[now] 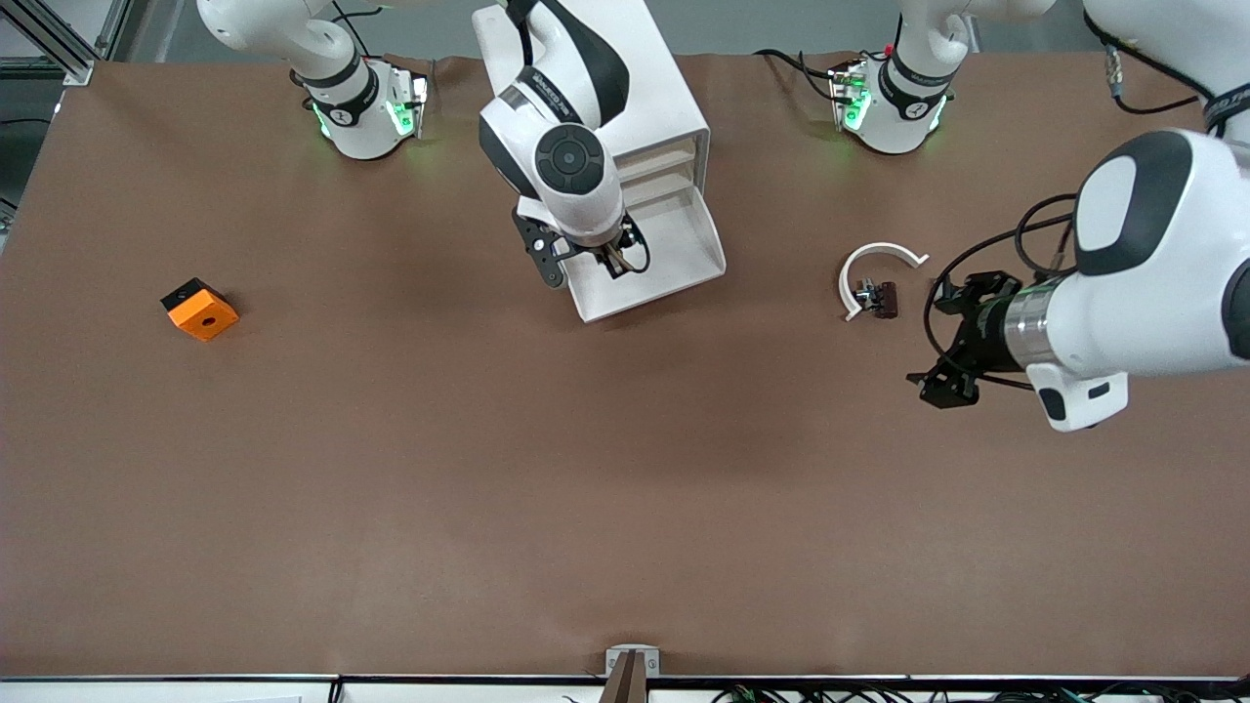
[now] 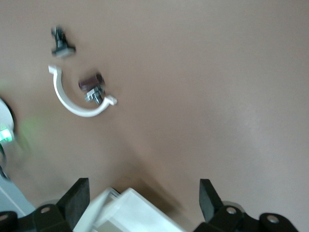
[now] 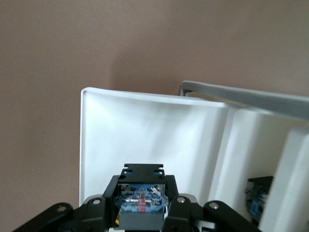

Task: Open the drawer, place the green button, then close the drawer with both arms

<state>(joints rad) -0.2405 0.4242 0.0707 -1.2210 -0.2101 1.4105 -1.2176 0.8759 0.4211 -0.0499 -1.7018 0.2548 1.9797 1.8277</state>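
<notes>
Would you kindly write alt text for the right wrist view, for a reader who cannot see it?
The right gripper is shut on the button, a dark blue-black block, and holds it over the white tray of the open drawer. The cabinet edges the drawer, and brown table fills the rest.

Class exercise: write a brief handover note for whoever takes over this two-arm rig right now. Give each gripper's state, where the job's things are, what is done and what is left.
Right gripper: shut on the button, over the open drawer's white tray.
Left gripper: open, holding nothing, moving over the table near the white curved clip.
Done: lowest drawer of the cabinet pulled out; button picked up.
Left: release the button into the tray, withdraw, close the drawer.
</notes>
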